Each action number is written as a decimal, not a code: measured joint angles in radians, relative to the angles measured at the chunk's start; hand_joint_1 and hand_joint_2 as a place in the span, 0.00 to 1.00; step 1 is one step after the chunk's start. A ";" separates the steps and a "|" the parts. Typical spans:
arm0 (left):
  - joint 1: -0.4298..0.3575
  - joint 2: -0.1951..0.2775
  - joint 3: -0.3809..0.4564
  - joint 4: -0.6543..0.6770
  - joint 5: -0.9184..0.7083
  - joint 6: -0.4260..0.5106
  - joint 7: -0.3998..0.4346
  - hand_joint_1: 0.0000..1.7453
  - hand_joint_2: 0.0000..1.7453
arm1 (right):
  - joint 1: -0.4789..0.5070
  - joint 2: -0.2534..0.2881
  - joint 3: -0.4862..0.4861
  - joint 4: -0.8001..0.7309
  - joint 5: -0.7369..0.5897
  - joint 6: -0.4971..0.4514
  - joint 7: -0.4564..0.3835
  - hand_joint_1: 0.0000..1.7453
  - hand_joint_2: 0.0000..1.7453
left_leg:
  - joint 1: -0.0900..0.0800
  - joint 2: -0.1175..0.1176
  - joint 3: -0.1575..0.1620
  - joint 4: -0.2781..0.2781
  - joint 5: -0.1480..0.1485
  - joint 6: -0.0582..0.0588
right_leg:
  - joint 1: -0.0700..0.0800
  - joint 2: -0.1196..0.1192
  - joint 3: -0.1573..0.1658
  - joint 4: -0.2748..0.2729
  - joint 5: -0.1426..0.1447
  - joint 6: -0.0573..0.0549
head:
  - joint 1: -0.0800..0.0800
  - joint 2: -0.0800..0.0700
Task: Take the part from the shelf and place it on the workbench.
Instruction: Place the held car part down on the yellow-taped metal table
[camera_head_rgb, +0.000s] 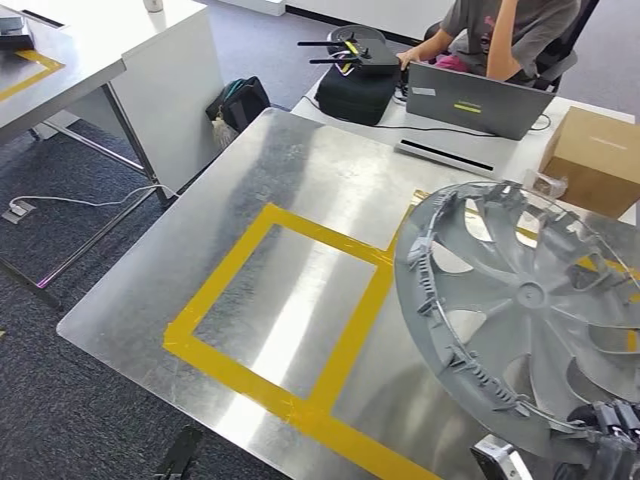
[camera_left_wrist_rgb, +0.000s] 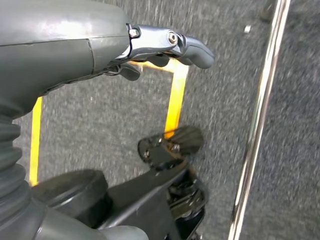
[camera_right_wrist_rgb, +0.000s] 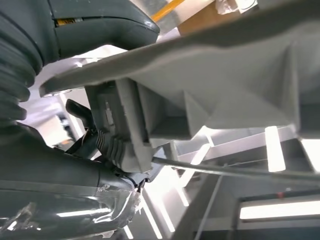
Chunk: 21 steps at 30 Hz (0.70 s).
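Grey wheel cover (camera_head_rgb: 528, 310) held tilted over the right side of the metal workbench (camera_head_rgb: 302, 170), inner side with its ribs and clips turned up toward the head view. Gripped at its near rim by the right hand (camera_head_rgb: 604, 440), dark fingers (camera_right_wrist_rgb: 109, 145) wrapped around the rim wall and the thumb (camera_right_wrist_rgb: 102, 22) lying over the other face. Left hand (camera_left_wrist_rgb: 166, 47) hanging by the robot's side above the carpet, fingers apart, holding nothing. Seemingly in the carry-and-place step, with the cover not yet resting on the sheet. Best lowered slowly and levelled first, so the far edge meets the metal without slapping. Aim for the yellow tape rectangle (camera_head_rgb: 279, 300), if that marks the spot. Keep clear of the cardboard box (camera_head_rgb: 596, 160) and laptop (camera_head_rgb: 479, 100) behind. Loosen the grip only once the rim sits flat.
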 joint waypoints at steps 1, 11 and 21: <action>0.002 0.000 0.005 0.000 0.000 0.000 -0.004 0.00 1.00 | -0.003 0.006 -0.021 -0.004 -0.025 0.000 0.011 1.00 1.00 | -0.001 0.000 -0.001 0.002 -0.001 0.012 | -0.001 0.001 -0.002 -0.002 -0.005 0.005 | 0.000 0.000; 0.019 -0.001 0.052 0.000 -0.010 -0.013 -0.036 0.00 1.00 | -0.037 0.036 -0.160 -0.012 -0.121 0.000 0.066 1.00 1.00 | 0.000 0.001 0.018 0.000 -0.012 0.040 | -0.008 -0.013 -0.122 0.185 -0.053 0.029 | 0.007 0.000; 0.023 -0.004 0.080 0.000 -0.017 -0.027 -0.054 0.00 1.00 | -0.050 0.050 -0.162 -0.003 -0.127 0.000 0.090 1.00 1.00 | -0.007 0.000 0.038 -0.022 -0.006 0.059 | -0.008 -0.009 -0.044 0.003 0.037 0.021 | 0.004 0.000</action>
